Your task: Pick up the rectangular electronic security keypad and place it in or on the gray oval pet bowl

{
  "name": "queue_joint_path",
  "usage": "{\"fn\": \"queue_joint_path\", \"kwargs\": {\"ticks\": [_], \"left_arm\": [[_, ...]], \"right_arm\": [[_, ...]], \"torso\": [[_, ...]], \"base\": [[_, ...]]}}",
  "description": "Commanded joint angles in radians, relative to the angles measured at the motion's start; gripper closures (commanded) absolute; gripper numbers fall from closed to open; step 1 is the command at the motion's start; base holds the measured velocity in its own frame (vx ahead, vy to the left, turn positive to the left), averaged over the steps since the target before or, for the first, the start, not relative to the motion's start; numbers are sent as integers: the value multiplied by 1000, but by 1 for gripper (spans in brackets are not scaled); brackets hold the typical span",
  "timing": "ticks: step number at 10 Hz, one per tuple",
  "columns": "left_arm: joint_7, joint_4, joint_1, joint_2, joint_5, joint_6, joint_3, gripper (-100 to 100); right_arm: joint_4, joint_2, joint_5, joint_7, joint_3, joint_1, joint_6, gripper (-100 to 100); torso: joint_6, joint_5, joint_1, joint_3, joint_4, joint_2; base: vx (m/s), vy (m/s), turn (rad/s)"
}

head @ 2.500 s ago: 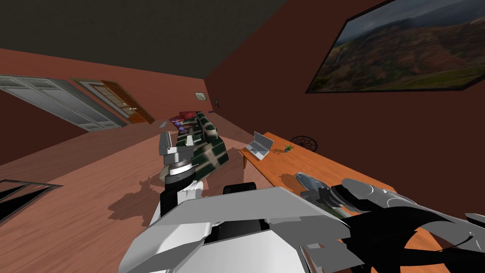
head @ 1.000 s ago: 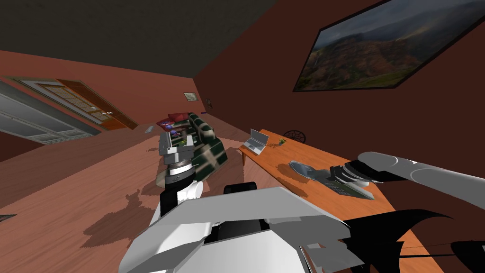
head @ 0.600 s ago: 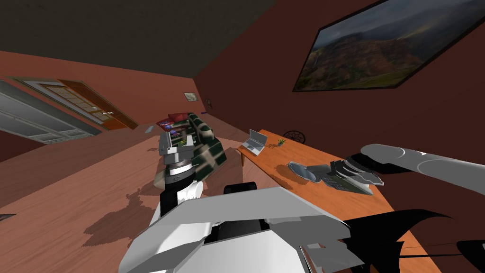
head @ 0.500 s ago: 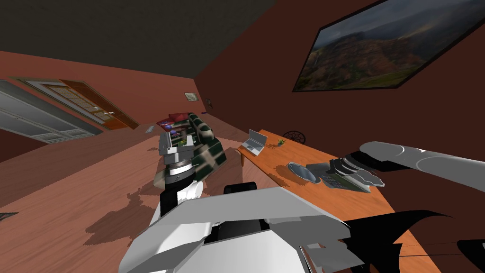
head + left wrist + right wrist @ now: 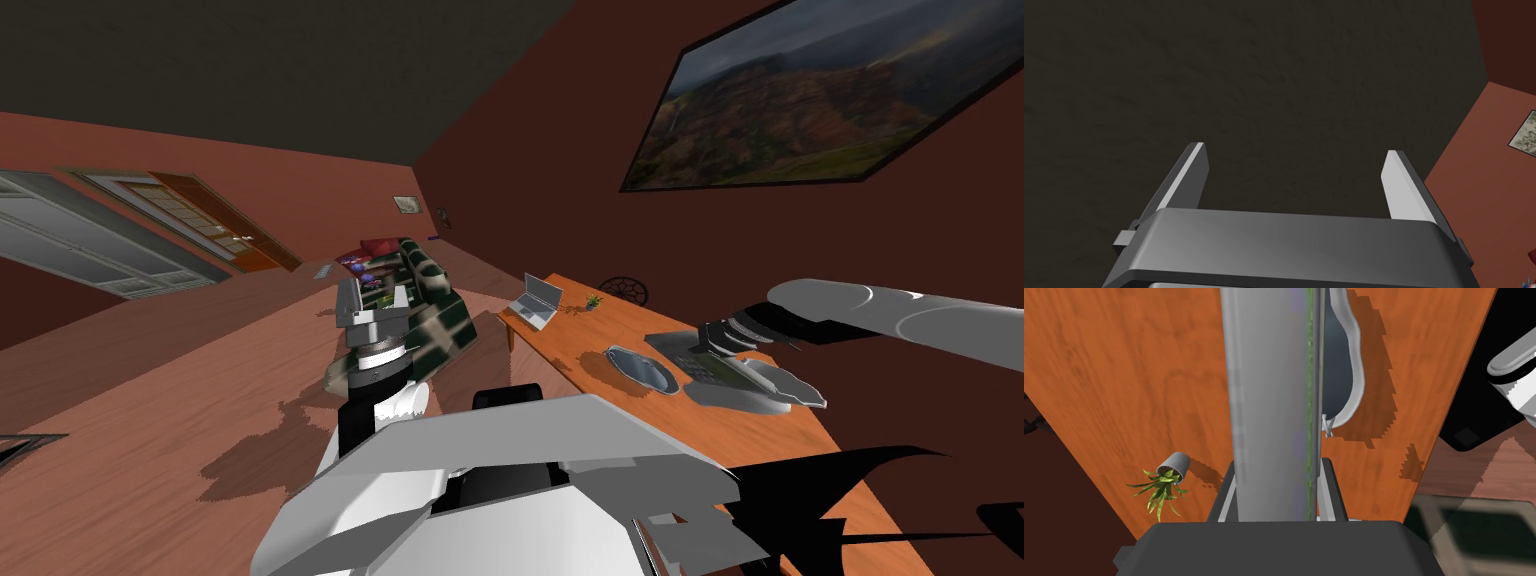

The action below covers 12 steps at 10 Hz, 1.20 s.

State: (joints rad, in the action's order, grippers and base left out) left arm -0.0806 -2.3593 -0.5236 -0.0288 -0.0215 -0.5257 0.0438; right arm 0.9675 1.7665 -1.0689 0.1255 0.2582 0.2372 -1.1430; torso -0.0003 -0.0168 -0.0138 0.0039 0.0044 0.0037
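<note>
Right gripper (image 5: 1276, 488) is clamped on the keypad's (image 5: 735, 378) thin sides so you carry it flat, right-middle of the head view, just beside the grey bowl (image 5: 640, 368) on the table (image 5: 570, 340), not in it yet; left gripper (image 5: 1294, 150) hangs spread apart.

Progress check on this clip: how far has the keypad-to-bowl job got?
Done: the keypad is clamped in the right end effector, apparently lifted off the orange table. In hand: it hangs beside the grey bowl, not in it. Left: move over the bowl, lower, release. The left end effector is open, idle.
</note>
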Motion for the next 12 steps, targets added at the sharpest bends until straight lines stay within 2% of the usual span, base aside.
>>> {"fn": "queue_joint_path", "kwargs": {"ticks": [1, 2, 3, 4, 8, 9, 10, 11, 12], "left_arm": [[0, 0, 0, 0, 0, 0, 0, 0], [0, 0, 0, 0, 0, 0, 0, 0], [0, 0, 0, 0, 0, 0, 0, 0], [0, 0, 0, 0, 0, 0, 0, 0], [0, 0, 0, 0, 0, 0, 0, 0], [0, 0, 0, 0, 0, 0, 0, 0], [0, 0, 0, 0, 0, 0, 0, 0], [0, 0, 0, 0, 0, 0, 0, 0], [0, 0, 0, 0, 0, 0, 0, 0]], "right_arm": [[9, 29, 29, 1, -6, 20, 8, 100], [17, 50, 43, 9, -6, 23, 15, 100], [23, 47, 56, 1, -11, 49, 23, 100], [24, 50, 60, 1, -12, 52, 27, -100], [24, 50, 60, 1, -12, 51, 27, -100], [24, 50, 60, 1, -12, 51, 27, 0], [-26, 52, 110, -49, 38, 5, 9, -100], [-27, 52, 140, -64, 63, 5, 9, -100], [-27, 52, 140, -64, 94, 5, 9, -100]], "torso": [[0, 0, 0, 0, 0, 0], [0, -1, -2, 0, 0, 1], [0, -2, -3, 1, 0, 1], [1, -2, -4, 1, 0, 2], [1, -2, -6, 1, 0, 2], [1, -2, -6, 1, 0, 2], [1, -2, -6, 1, 0, 2], [1, -3, -6, 0, 0, -1], [1, -3, -6, -1, 0, -2]], "base": [[1, -26, 14], [-8, -23, 32], [-4, -13, 13], [0, 0, 0], [0, 0, 0], [0, 0, 0], [49, 12, 4], [60, 16, 1], [33, 10, 0]]}}
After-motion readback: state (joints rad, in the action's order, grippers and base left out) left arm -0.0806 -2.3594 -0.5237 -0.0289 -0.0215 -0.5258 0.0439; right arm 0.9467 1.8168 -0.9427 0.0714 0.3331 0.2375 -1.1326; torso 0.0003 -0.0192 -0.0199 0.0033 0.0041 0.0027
